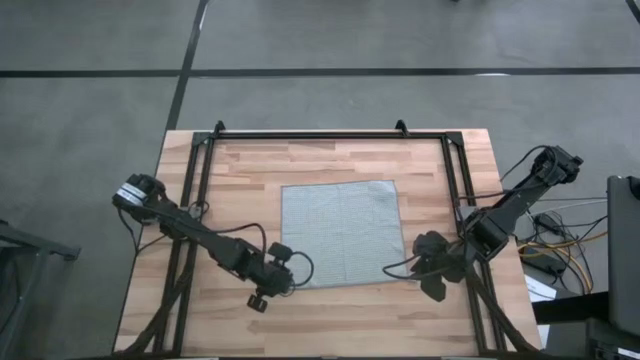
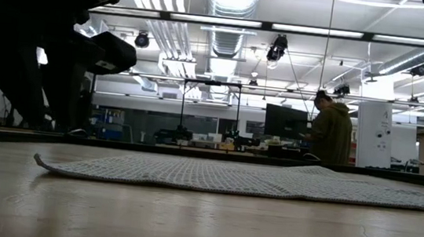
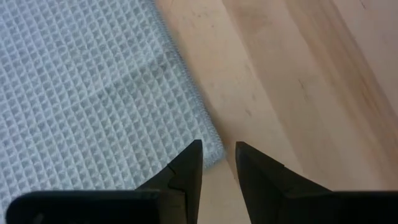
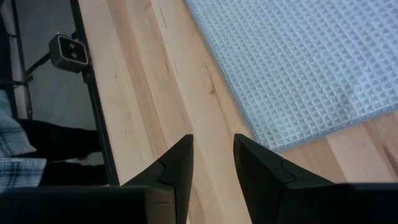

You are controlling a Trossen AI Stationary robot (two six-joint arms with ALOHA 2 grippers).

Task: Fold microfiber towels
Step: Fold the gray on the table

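— Left gripper [image 3: 217, 155] hangs parted, empty, at the microfiber towel's [image 1: 340, 232] near-left corner; right gripper [image 4: 211, 155], also parted and empty, waits near-right.

— You haven't folded yet; the towel lies flat mid-table. Pinch both near corners next.

A wooden table [image 1: 330, 160] stands on a grey floor [image 1: 90, 100] crossed by dark lines. Beyond it, ceiling ducts [image 2: 232, 2] and bright lights hang over benches with monitors [image 2: 284, 121], where a person [image 2: 331, 131] stands.
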